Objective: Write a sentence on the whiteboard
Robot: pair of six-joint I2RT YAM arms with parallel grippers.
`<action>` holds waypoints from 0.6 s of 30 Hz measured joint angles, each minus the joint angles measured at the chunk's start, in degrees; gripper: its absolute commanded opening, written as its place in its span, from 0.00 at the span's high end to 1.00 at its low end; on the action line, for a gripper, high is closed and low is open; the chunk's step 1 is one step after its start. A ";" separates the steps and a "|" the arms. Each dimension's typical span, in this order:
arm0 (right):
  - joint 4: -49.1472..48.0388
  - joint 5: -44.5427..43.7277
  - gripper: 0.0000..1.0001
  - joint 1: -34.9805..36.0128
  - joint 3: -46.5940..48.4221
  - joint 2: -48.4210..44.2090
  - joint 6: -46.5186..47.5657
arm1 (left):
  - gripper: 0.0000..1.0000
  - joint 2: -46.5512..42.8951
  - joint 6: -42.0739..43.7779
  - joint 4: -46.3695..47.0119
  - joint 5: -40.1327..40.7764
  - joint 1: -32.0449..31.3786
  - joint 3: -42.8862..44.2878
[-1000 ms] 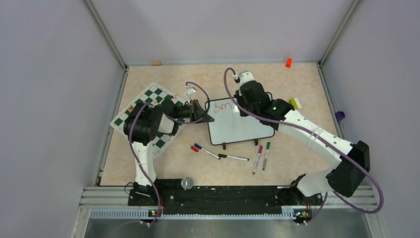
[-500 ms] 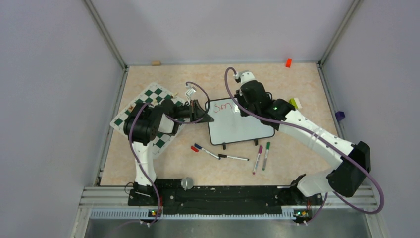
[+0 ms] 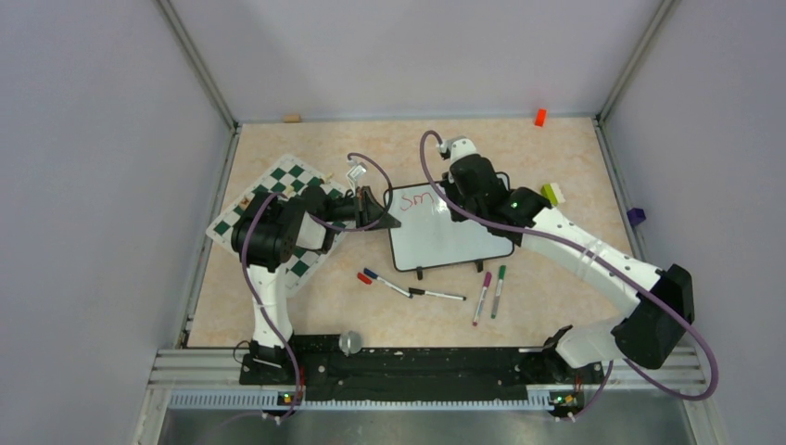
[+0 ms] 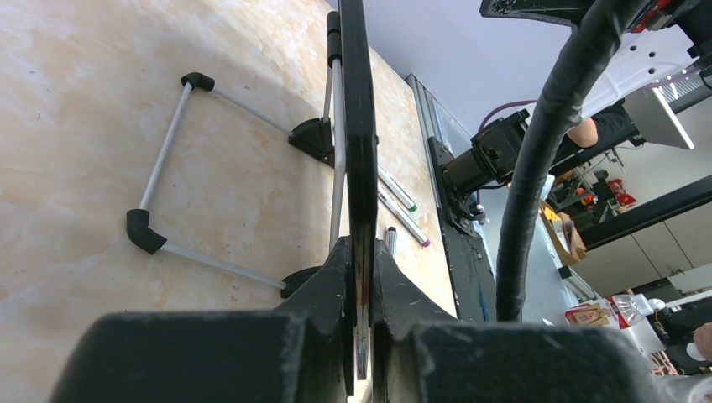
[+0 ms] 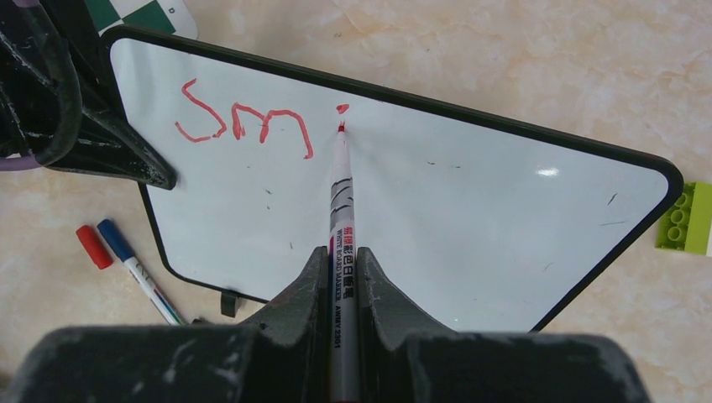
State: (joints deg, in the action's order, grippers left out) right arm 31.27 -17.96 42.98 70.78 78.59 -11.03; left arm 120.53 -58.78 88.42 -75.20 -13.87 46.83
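The small glossy white rectangular whiteboard with a thin black frame (image 3: pixel 450 236) sits near the middle of the mottled beige surface (image 3: pixel 389 139), between the two arms and just right of the green-and-white checkered chess mat (image 3: pixel 283 185). The left fingers (image 4: pixel 323 285) are clenched on the board's black left edge, one on each face; that wrist view sees the board edge-on. The right fingers (image 5: pixel 298 306) are clamped around a white-barrelled whiteboard marker with a red tip (image 5: pixel 342 197), which points up the board's face. Its tip touches the white just below a small red dot. To the left of that dot, along the board's top left, runs the red handwritten lettering (image 5: pixel 243 126), which so far reads "Sm". On the surface in front of the board lie a loose red cap and a blue-capped marker (image 3: pixel 382 281) and, further right, a purple and a green marker (image 3: pixel 491 292) side by side. A lime green toy brick (image 5: pixel 690 220) lies just beside the board's right corner.
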 measured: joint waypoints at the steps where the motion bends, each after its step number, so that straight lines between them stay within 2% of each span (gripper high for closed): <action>1: 0.00 -0.02 1.00 0.00 -0.02 0.00 0.00 | 1.00 0.00 0.00 0.00 0.00 0.00 0.00; 18: 0.90 1.42 1.00 -0.02 -4.24 -2.73 -0.72 | 1.00 0.02 0.00 0.02 -0.04 0.00 0.00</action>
State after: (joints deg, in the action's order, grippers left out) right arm 32.16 -16.53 42.96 66.54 75.85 -11.75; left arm 120.55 -58.78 88.44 -75.24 -13.87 46.83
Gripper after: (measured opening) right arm 0.096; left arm 0.071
